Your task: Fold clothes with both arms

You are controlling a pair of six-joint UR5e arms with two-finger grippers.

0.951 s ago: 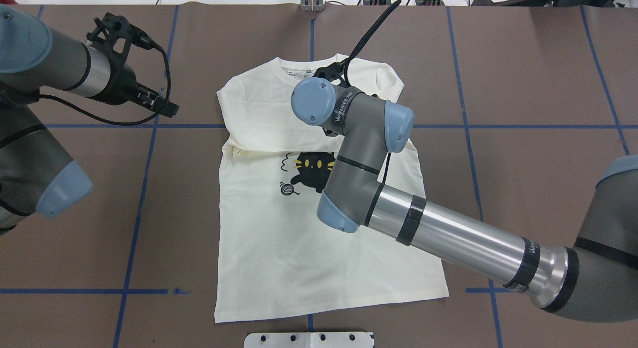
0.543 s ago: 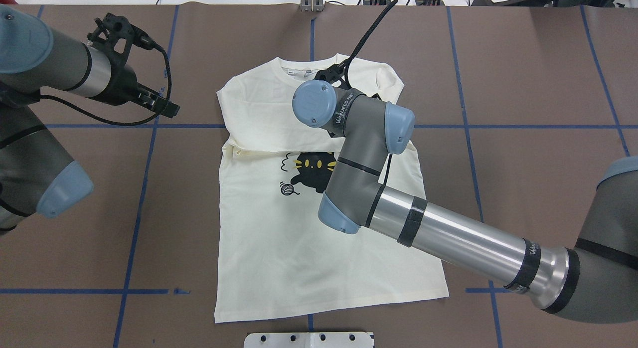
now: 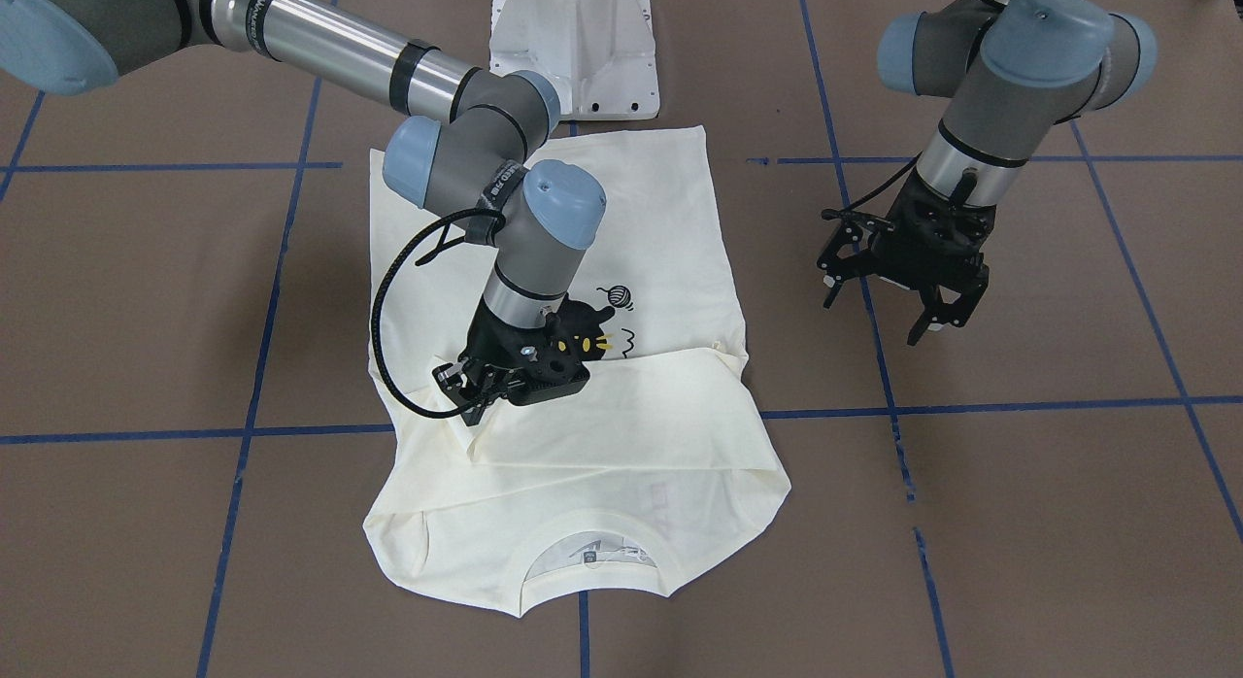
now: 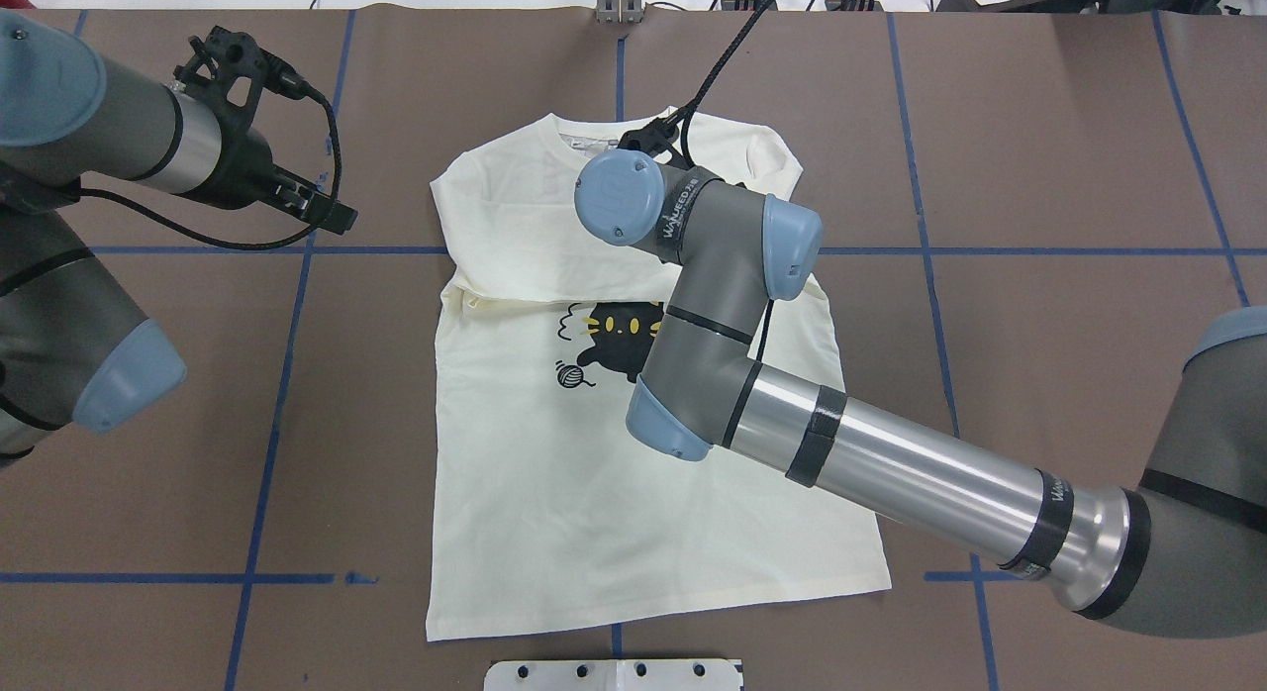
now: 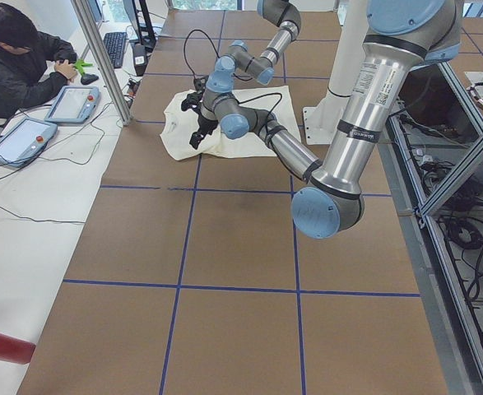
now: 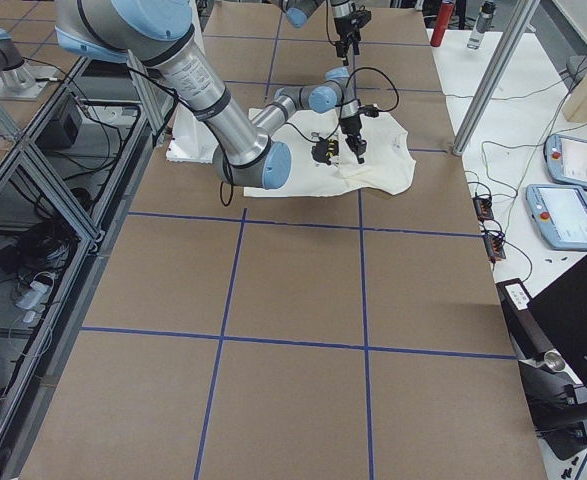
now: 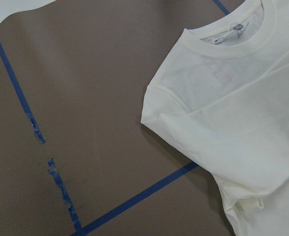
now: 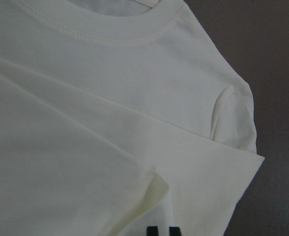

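Fingers (image 3: 940, 315) of the left gripper (image 3: 874, 319) hang spread above the table (image 3: 1020, 523) at right. Mid-frame, the right gripper (image 3: 478, 411) rests on the T-shirt (image 4: 544, 493), tips close together; we cannot tell whether they pinch cloth. We judge the 2 sleeves folded across the chest, with the body folds left. The sleeves hide the lettering.

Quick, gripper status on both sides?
Left gripper: open, holding nothing.
Right gripper: tips low at the T-shirt sleeve fold; nearly shut.
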